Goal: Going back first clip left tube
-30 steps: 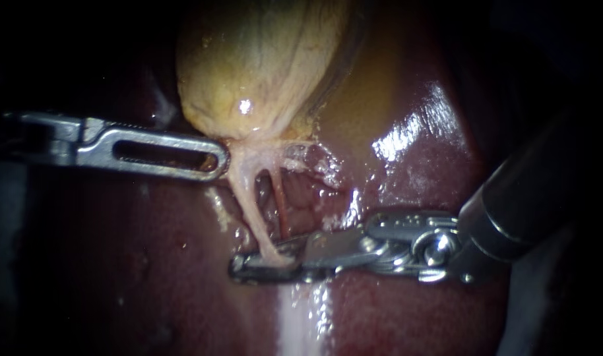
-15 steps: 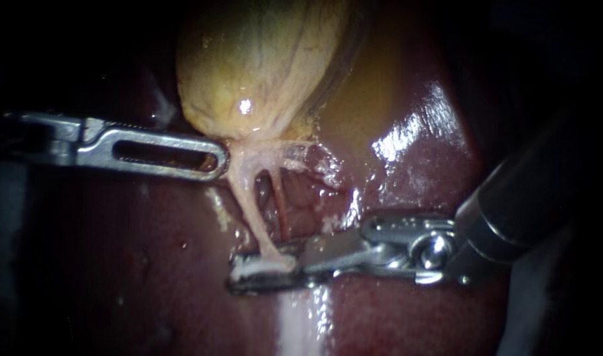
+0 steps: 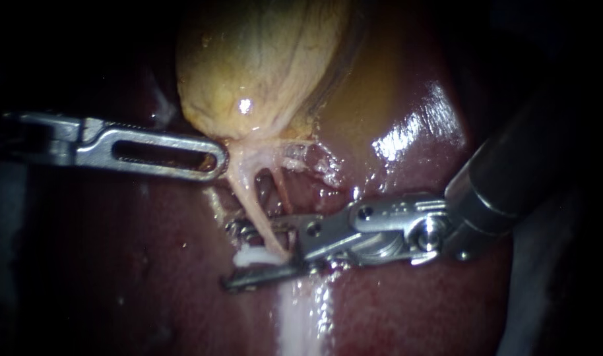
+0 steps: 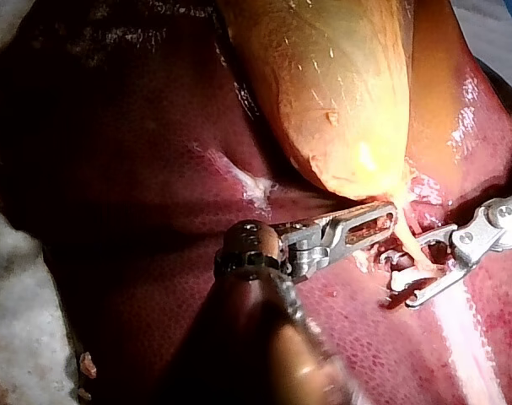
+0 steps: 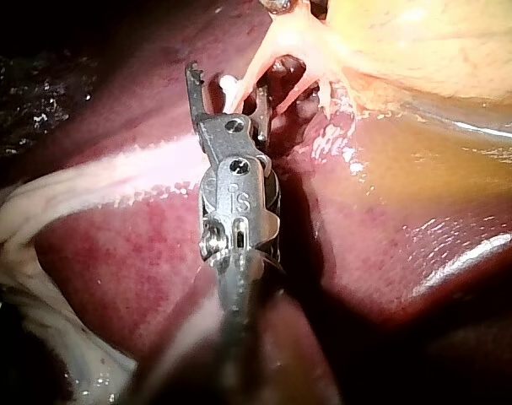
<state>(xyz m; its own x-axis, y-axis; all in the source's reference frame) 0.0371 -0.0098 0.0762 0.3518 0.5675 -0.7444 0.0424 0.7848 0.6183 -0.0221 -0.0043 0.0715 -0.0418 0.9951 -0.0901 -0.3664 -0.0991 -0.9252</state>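
Here: left instrument (image 3: 219, 158) pincer clenched on gallbladder (image 3: 262, 66); right instrument (image 3: 230, 256) pincer released astride left tube (image 3: 252, 204); one clip (image 3: 249, 254), two tubes (image 3: 282, 198).

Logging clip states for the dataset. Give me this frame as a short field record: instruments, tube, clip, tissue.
left instrument: tip at the neck of the gallbladder
right instrument: jaws open, one on each side of the left tube
clip: white, on the left tube's lower end, between the open jaws
left tube: pale, runs straight from gallbladder to clip
liver: dark red, glossy, under everything
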